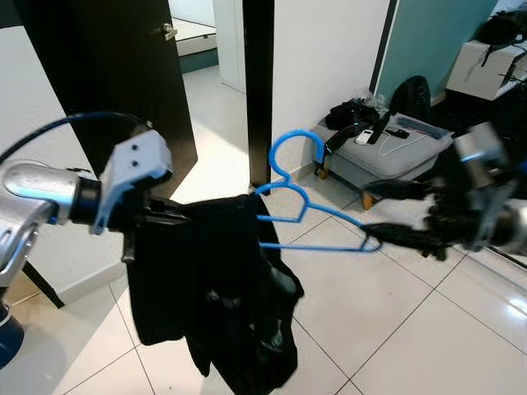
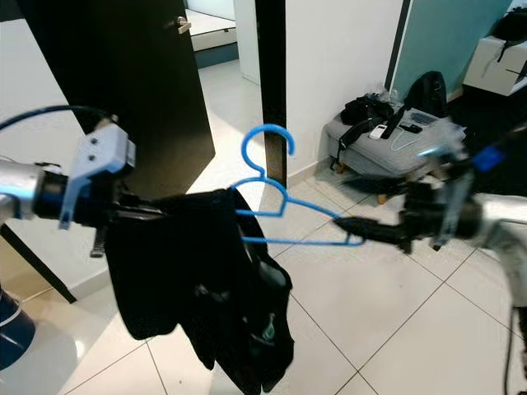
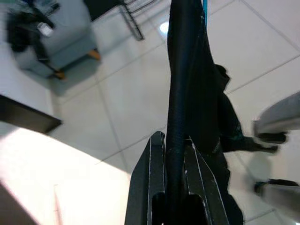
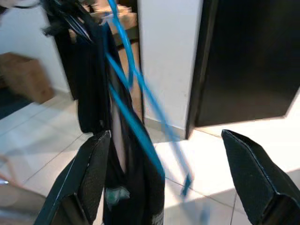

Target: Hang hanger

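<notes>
A blue wire hanger (image 1: 288,177) is held level in the air above the floor, hook pointing up. A black garment (image 1: 214,288) hangs from its left half and droops toward the tiles. My left gripper (image 1: 156,216) is shut on the garment-covered left end; the left wrist view shows its fingers (image 3: 157,159) clamped on the black cloth (image 3: 187,70). My right gripper (image 1: 366,212) is open at the hanger's bare right tip, one finger above and one below. In the right wrist view the blue hanger (image 4: 136,122) runs between the wide-apart fingers (image 4: 93,173).
A dark door (image 1: 107,74) stands open at the left, with a black door post (image 1: 258,82) behind the hanger. A grey low bench (image 1: 387,160) loaded with bags and cables sits against the wall at the right. White tiled floor (image 1: 395,329) lies below.
</notes>
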Motion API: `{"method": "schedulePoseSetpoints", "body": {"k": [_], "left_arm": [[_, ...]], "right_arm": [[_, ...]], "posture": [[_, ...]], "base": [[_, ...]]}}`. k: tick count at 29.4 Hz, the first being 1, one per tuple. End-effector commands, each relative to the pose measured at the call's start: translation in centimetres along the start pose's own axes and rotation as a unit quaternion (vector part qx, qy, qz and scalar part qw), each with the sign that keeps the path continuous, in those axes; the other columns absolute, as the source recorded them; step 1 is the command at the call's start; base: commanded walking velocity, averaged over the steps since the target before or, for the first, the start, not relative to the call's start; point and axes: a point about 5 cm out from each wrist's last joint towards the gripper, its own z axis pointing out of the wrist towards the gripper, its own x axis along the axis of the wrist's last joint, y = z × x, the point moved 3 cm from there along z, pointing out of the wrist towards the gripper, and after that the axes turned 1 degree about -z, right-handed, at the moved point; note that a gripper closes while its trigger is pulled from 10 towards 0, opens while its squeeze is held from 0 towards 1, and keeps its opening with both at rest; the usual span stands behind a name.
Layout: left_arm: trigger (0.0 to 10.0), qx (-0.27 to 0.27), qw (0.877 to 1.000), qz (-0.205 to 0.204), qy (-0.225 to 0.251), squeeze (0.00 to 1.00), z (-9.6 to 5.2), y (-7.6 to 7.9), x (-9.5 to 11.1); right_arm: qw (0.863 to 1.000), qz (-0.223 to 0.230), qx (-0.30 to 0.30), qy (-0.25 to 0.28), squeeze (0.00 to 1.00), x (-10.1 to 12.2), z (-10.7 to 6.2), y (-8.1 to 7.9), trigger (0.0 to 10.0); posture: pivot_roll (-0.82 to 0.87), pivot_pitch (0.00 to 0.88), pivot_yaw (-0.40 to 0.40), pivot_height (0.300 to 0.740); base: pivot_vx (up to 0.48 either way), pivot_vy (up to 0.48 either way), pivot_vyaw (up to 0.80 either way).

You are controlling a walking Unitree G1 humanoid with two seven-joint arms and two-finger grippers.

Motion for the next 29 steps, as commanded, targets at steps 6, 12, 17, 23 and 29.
{"method": "schedulePoseSetpoints", "body": {"k": [6,12,17,23,29], "left_arm": [[0.0,0.064,0.996,0.049,0.025,0.0,-1.9,-2.5,2.2],[0.0,0.093,0.987,0.095,0.086,0.0,-2.1,-3.5,5.3],[0.0,0.094,0.986,0.101,0.092,0.0,-2.2,-3.5,5.6],[10.0,0.09,0.979,0.124,0.134,0.0,-2.3,-3.5,7.6],[10.0,0.085,0.977,0.133,0.145,0.0,-2.3,-3.3,8.3]], "right_arm": [[0.999,0.053,-0.004,0.0,1.0,-2.8,-0.6,-1.8,10.0],[0.992,0.127,0.009,-0.003,0.0,-6.8,1.5,-4.1,10.0],[0.991,0.134,0.007,-0.004,0.0,-7.3,1.7,-4.1,10.0],[0.99,0.144,-0.003,0.005,0.0,-8.4,3.7,-3.8,10.0],[0.99,0.14,-0.006,0.023,0.0,-8.1,4.7,-3.9,10.0]], "posture": [[-0.05,0.0,0.084,0.731],[-0.05,0.0,0.092,0.731],[-0.05,0.0,0.092,0.731],[-0.04,0.0,0.079,0.731],[-0.04,0.0,0.077,0.731]], "base": [[0.0,0.0,0.0],[0.0,0.0,0.0],[0.0,0.0,0.0],[0.0,0.0,0.0],[0.0,0.0,0.0]]}}
